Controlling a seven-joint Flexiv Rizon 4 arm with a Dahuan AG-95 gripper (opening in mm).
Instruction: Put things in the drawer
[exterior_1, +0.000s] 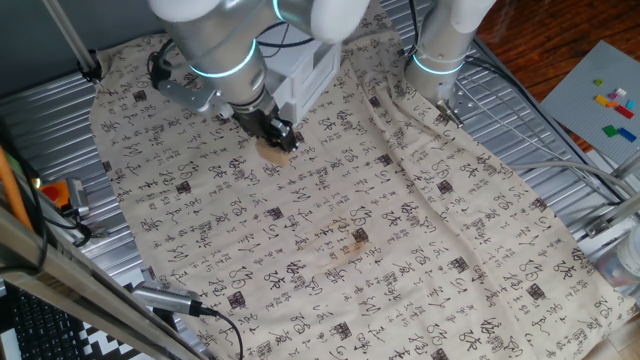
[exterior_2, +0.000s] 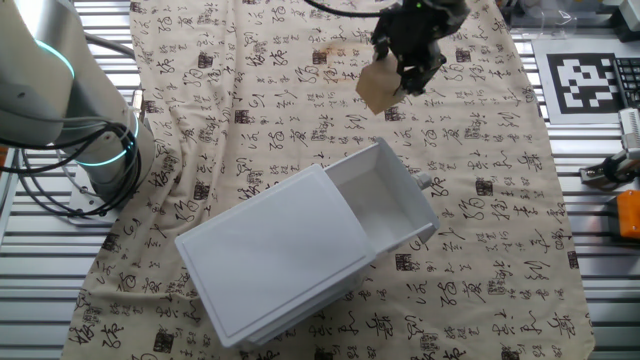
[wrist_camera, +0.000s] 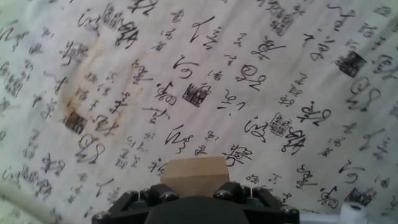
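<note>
While clamped on the wooden block, jaws pinching its sides, gripper hangs above the printed cloth, clear of its surface. Block lifted, at 1 o'clock from the drawer. Drawer pulled out of the white cabinet, knob at 3 o'clock. Brown stain at 10 o'clock from the block in hand view.

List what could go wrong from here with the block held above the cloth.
1. The gripper holds the wooden block only by its upper part, tilted; it may slip out.
2. The drawer is open, but the block is off to its side, so releasing now drops it on the cloth.
</note>
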